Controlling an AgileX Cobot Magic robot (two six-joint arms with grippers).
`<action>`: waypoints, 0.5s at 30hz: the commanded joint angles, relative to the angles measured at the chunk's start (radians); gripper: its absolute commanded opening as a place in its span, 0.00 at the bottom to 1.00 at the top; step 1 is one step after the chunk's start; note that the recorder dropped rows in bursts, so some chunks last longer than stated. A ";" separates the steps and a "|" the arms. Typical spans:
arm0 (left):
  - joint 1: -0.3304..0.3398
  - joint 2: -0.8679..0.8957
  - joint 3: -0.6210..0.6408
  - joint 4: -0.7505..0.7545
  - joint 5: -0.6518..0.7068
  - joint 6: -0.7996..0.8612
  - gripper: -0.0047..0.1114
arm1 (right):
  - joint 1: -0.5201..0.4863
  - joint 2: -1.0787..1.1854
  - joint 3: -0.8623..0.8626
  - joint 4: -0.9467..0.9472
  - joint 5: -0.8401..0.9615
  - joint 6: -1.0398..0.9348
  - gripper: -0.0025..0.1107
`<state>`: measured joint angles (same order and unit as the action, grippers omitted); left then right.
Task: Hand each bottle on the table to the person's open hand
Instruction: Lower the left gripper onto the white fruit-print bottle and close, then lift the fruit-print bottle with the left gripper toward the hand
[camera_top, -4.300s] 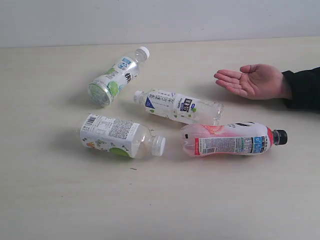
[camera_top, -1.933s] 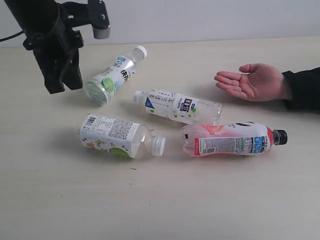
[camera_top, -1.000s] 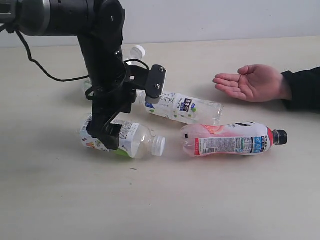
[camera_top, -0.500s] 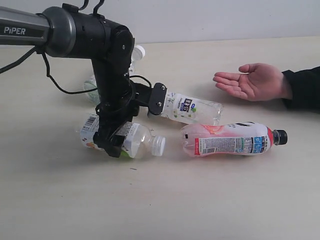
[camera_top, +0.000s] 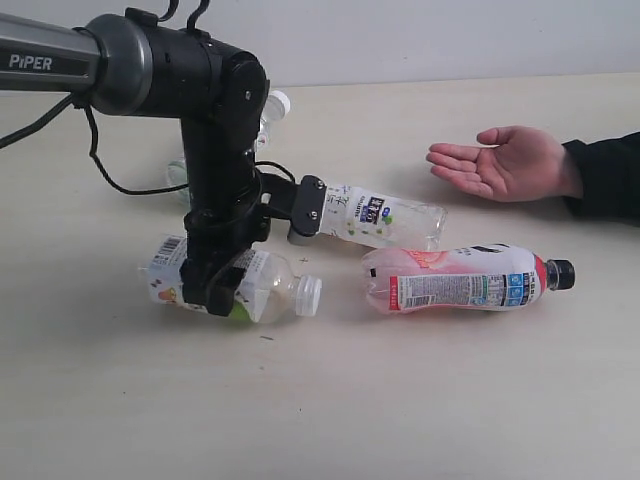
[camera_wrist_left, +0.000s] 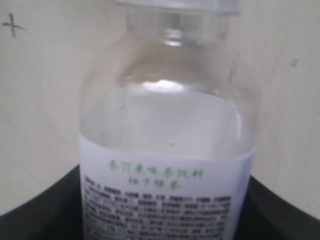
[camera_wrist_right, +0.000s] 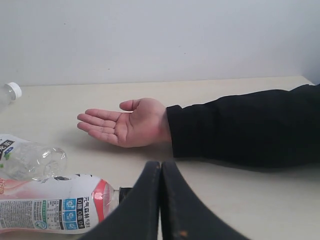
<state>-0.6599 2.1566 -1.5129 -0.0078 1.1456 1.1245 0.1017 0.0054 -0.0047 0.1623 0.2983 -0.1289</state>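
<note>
My left gripper is shut across the labelled body of the near-left white-capped bottle. In the left wrist view that bottle fills the frame, with dark fingers on both sides of it. A second white-capped bottle lies in the middle of the table, and the pink-red bottle with the black cap lies to its right. The far bottle is mostly behind the arm; its cap shows. The person's open hand rests palm up at the right. My right gripper is shut and empty, facing the hand.
The person's black sleeve runs off the right edge. The black arm and its cable stand over the left-centre of the table. A pale wall runs behind the far edge.
The left gripper has closed on the near-left bottle, and the bottle has shifted a little to the left with it. The other bottles and the hand stay put.
</note>
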 joint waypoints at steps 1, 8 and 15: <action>-0.007 -0.009 0.000 -0.003 0.046 -0.015 0.04 | -0.008 -0.005 0.005 -0.002 -0.008 0.001 0.02; -0.021 -0.065 0.000 0.015 0.059 -0.260 0.04 | -0.008 -0.005 0.005 -0.002 -0.008 0.003 0.02; -0.049 -0.169 -0.002 0.008 0.075 -0.408 0.04 | -0.008 -0.005 0.005 -0.002 -0.008 -0.001 0.02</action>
<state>-0.6940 2.0355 -1.5129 0.0058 1.2107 0.7684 0.1017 0.0054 -0.0047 0.1623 0.2983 -0.1289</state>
